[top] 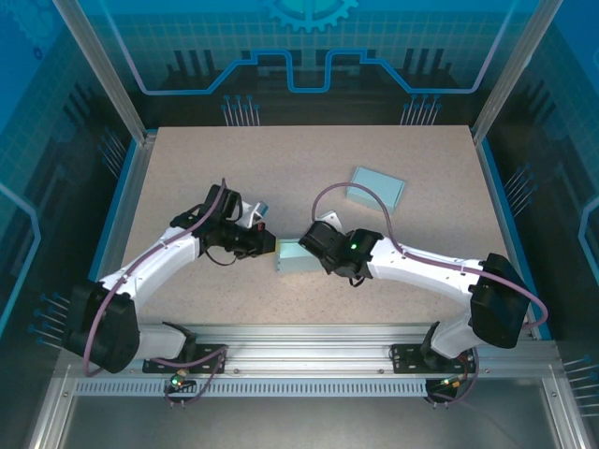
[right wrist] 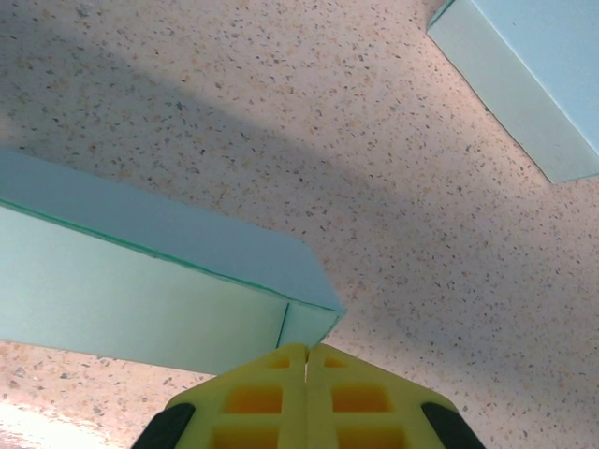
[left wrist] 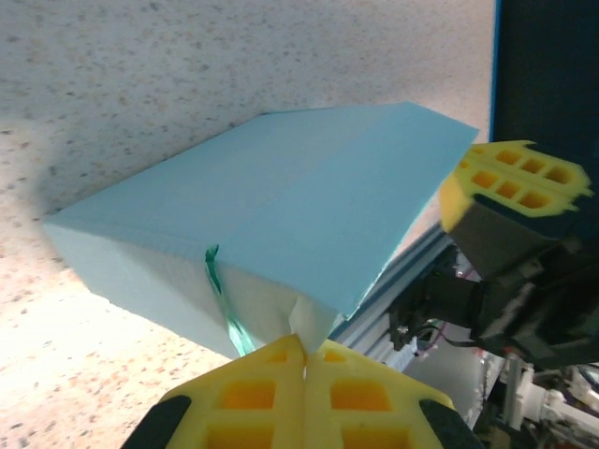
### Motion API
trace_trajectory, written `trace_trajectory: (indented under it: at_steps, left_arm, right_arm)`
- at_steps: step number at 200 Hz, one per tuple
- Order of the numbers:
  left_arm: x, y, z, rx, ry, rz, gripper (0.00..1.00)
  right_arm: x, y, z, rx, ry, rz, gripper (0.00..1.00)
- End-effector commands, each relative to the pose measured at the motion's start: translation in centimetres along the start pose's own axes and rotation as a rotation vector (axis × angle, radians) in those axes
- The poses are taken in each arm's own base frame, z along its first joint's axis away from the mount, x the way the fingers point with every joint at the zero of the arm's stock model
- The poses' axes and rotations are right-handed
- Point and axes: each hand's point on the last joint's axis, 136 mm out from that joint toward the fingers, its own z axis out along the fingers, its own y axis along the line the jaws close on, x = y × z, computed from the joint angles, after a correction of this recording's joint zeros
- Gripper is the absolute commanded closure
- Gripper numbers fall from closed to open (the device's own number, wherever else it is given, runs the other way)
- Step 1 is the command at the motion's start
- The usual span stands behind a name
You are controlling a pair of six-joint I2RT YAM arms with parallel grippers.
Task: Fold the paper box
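The paper box (top: 290, 259) is a light blue carton held up above the table between both arms. In the left wrist view the paper box (left wrist: 281, 206) has a white inner flap at its near end, and my left gripper (left wrist: 304, 344) is shut with that flap's corner pinched between its yellow tips. My left gripper (top: 272, 246) meets the box's left end. My right gripper (right wrist: 306, 349) is shut, its tips pinching the lower corner of the paper box (right wrist: 140, 281) at its end face. From above, my right gripper (top: 307, 241) sits over the box's right end.
A second light blue box (top: 375, 188) lies flat at the back right, its corner also in the right wrist view (right wrist: 538, 70). The speckled table (top: 187, 178) has aluminium rails (top: 299, 332) at its near edge and blue walls around it.
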Motion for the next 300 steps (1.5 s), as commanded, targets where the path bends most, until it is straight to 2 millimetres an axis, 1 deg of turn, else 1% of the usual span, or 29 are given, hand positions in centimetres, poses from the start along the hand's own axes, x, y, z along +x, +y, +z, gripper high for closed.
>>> trace_trajectory:
  at_steps: [1,28,68,117,129,152,160,177,199,213,234,245,253,267,278,300]
  left_arm:
    - [0.9,2.3,0.0,-0.108,0.015,0.039,1.0]
    - [1.0,3.9,-0.3,-0.186,-0.018,0.062,1.0]
    - [0.7,4.3,-0.9,-0.238,-0.062,0.111,1.0]
    - [1.1,5.0,-0.2,-0.31,-0.065,0.16,1.0]
    - [1.1,5.0,-0.1,-0.312,-0.077,0.17,0.94]
    - [0.9,4.2,-0.4,-0.284,-0.118,0.18,0.89]
    - [0.8,3.8,-0.7,-0.271,-0.135,0.184,0.86]
    - [0.7,2.7,-1.5,-0.24,-0.176,0.191,0.73]
    - [0.6,1.3,-3.1,-0.206,-0.242,0.212,0.56]
    - [0.5,0.7,-4.2,-0.2,-0.294,0.221,0.41]
    - [-0.1,0.4,-5.9,-0.225,-0.384,0.215,0.32]
    - [-0.7,0.4,-6.5,-0.231,-0.431,0.206,0.23]
    - [-0.9,0.5,-6.6,-0.232,-0.456,0.204,0.19]
    - [-1.4,1.3,-6.4,-0.256,-0.488,0.188,0.18]
    - [-1.8,2.5,-6.2,-0.29,-0.51,0.142,0.18]
    - [-2.4,3.6,-5.2,-0.276,-0.547,0.074,0.22]
  right_arm:
    - [0.9,1.9,0.2,-0.054,0.042,-0.031,0.96]
    - [0.8,2.6,0.6,-0.073,0.05,-0.018,0.97]
    - [1.0,3.4,1.0,-0.096,0.061,0.006,0.97]
    - [1.1,4.2,1.4,-0.128,0.064,0.029,0.97]
    - [1.3,4.4,1.6,-0.133,0.068,0.032,0.97]
    - [1.7,4.6,2.1,-0.127,0.08,0.036,0.98]
    - [1.9,4.6,2.3,-0.124,0.085,0.039,0.98]
    - [2.1,4.7,2.5,-0.122,0.091,0.045,0.98]
    - [2.0,4.8,2.5,-0.123,0.087,0.051,0.98]
    - [1.7,4.8,2.3,-0.127,0.082,0.054,0.98]
    - [1.5,4.9,2.2,-0.129,0.078,0.052,0.98]
    - [1.5,4.9,2.1,-0.123,0.079,0.051,0.97]
    - [1.4,4.9,2.1,-0.118,0.078,0.051,0.97]
    - [1.5,4.9,2.0,-0.108,0.079,0.048,0.96]
    - [1.5,4.9,2.0,-0.106,0.081,0.049,0.96]
    - [1.5,5.0,2.0,-0.106,0.083,0.048,0.95]
